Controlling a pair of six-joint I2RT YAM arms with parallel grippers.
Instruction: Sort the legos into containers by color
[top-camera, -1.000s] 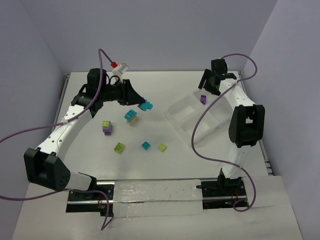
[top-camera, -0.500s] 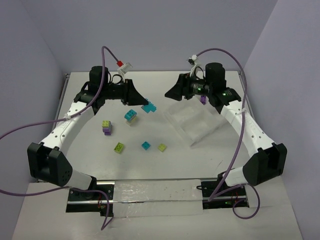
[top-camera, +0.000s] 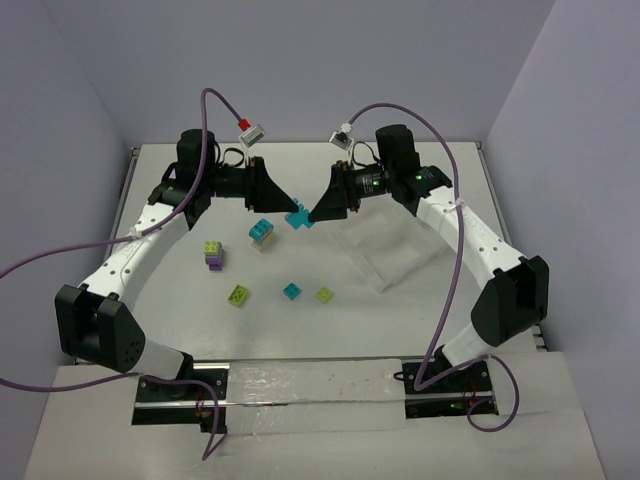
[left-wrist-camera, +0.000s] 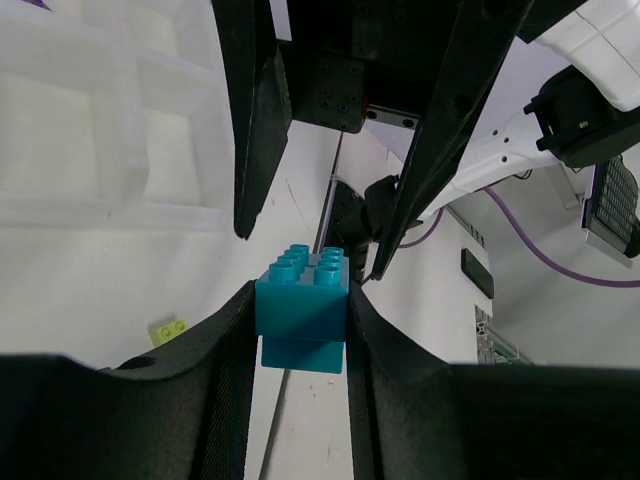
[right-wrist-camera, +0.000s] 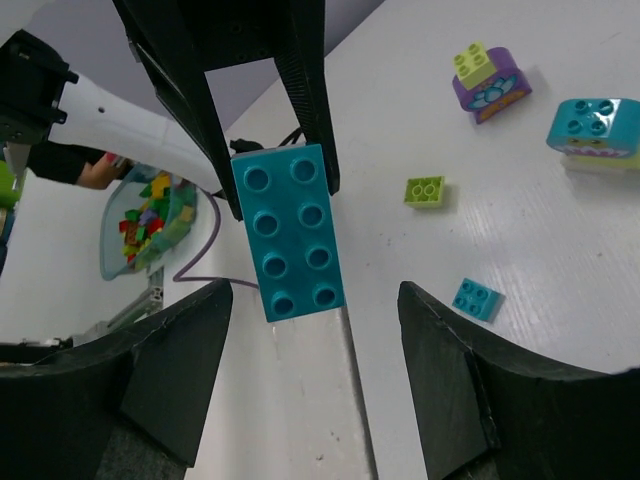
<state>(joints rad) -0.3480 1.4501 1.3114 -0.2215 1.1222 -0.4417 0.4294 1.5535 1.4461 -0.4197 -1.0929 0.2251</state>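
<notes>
Left gripper (top-camera: 288, 206) clamps a cyan eight-stud brick (right-wrist-camera: 288, 232) aloft, just beside the clear divided tray (top-camera: 395, 250). Right gripper (top-camera: 318, 212) faces the brick, jaws spread. A purple bit (left-wrist-camera: 33, 3) shows at the tray's edge.

white table (top-camera: 350, 335), scattered legos (top-camera: 291, 291), clear tray (top-camera: 385, 250)

- Single cyan studded plastic bricks: two. A long cyan brick (top-camera: 298, 215) is raised at far centre; a small cyan brick (top-camera: 291, 291) lies near centre.
- Single lime green plastic bricks: two. A larger lime brick (top-camera: 239, 294) lies left of the small cyan brick, a smaller lime brick (top-camera: 324, 295) right of it.
- Two-colour stacked pairs: two. A cyan-topped pair (top-camera: 261, 232) sits right of a lime-on-purple pair (top-camera: 214, 254).
- Clear rectangular plastic tray with dividers (top-camera: 385, 262): one, on the right.
- White-and-black robot arms: two, a left arm (top-camera: 135, 245) and a right arm (top-camera: 470, 225).
</notes>
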